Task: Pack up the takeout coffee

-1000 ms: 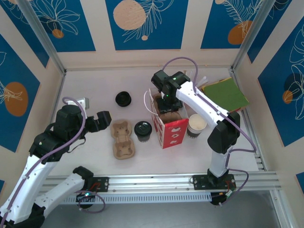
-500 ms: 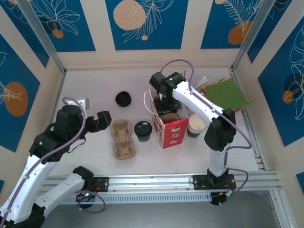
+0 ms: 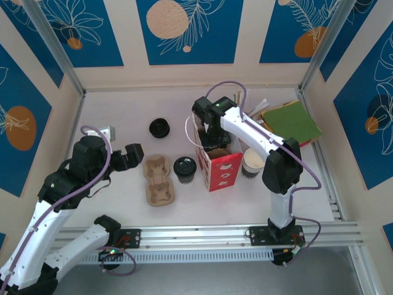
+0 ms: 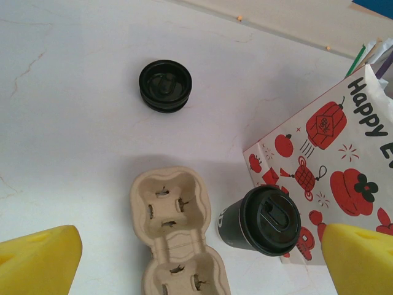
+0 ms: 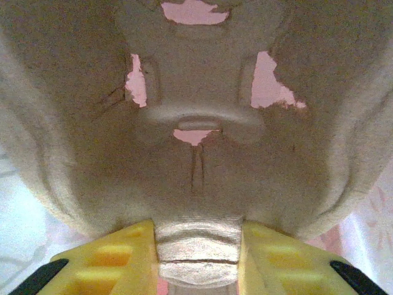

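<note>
Coffee cup (image 4: 264,218) stands upright on the table (image 3: 123,110), just left of the paper bag (image 4: 319,141).
It is probably light, squashy and easy to spill, so it is best held round the paper wall below the lid (image 4: 270,212). The bag reads "Happy". The left gripper (image 3: 134,155) hangs wide open and empty. The right gripper (image 5: 198,246) pinches a cardboard tray (image 5: 196,123) by its rim in the bag's mouth.

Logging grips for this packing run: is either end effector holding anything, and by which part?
Right end effector: shut on a cardboard cup tray, pinching a tab at its edge. Left end effector: open, holding nothing.
</note>
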Tool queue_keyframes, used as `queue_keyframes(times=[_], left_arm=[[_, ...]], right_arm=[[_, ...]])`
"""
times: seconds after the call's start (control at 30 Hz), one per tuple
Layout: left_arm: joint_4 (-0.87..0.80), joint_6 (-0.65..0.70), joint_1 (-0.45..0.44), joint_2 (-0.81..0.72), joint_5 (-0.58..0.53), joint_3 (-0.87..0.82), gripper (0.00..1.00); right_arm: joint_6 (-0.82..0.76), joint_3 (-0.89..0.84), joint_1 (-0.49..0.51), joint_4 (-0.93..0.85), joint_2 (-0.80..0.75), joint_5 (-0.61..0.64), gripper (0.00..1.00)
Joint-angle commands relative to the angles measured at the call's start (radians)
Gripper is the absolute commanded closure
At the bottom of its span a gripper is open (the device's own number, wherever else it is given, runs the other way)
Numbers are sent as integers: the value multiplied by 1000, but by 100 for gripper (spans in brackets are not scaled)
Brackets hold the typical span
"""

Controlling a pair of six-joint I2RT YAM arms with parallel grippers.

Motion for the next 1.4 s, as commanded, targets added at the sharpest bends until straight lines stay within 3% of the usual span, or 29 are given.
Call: queue_keyframes(times=[0.0, 1.37], left_arm=[[-3, 15, 9, -9, -17, 11, 0], [-2, 10, 9, -22, -22, 1, 0]], right_arm=[[0, -33, -6, 14, 8, -36, 66], [26, -154, -2, 50, -12, -49, 66]])
